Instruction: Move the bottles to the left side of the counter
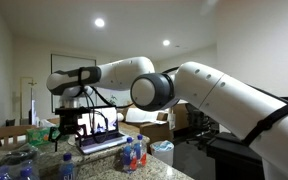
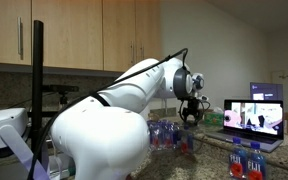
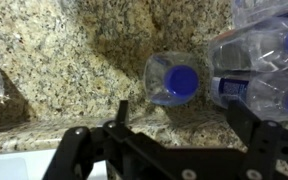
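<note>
Seen from above in the wrist view, a clear bottle with a blue cap stands upright on the speckled counter. My gripper hangs open above it with nothing between the fingers, and the bottle lies just past the tips. More bottles are crowded at its right. In both exterior views the gripper hovers over the counter, above a bottle and beside a cluster of bottles. A separate group of bottles stands by the laptop.
An open laptop with a lit screen sits on the counter close to the gripper. A green box stands behind it. A white bin is off the counter's end. Wooden cabinets hang above.
</note>
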Controlling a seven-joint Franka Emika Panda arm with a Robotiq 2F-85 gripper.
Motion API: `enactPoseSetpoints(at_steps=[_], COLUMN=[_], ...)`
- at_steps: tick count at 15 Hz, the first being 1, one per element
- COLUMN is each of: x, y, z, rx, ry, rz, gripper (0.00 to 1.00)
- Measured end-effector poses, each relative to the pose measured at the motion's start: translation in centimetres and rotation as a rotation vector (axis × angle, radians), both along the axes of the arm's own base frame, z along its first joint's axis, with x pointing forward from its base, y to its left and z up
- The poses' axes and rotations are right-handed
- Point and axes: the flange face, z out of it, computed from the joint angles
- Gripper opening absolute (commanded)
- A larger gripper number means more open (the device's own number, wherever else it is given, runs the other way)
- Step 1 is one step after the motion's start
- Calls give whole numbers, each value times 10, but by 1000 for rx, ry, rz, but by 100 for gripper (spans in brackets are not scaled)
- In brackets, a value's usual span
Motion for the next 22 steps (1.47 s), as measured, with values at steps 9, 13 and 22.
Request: enactPoseSetpoints(at_steps=[9,13,22], x=[-10,-22,-55], y=[-129,-222,-365], z=[128,121,32], rx=[-13,-19,-112], ry=[-105,-61,-62], rz=[-12,67,385], gripper=[100,100,100])
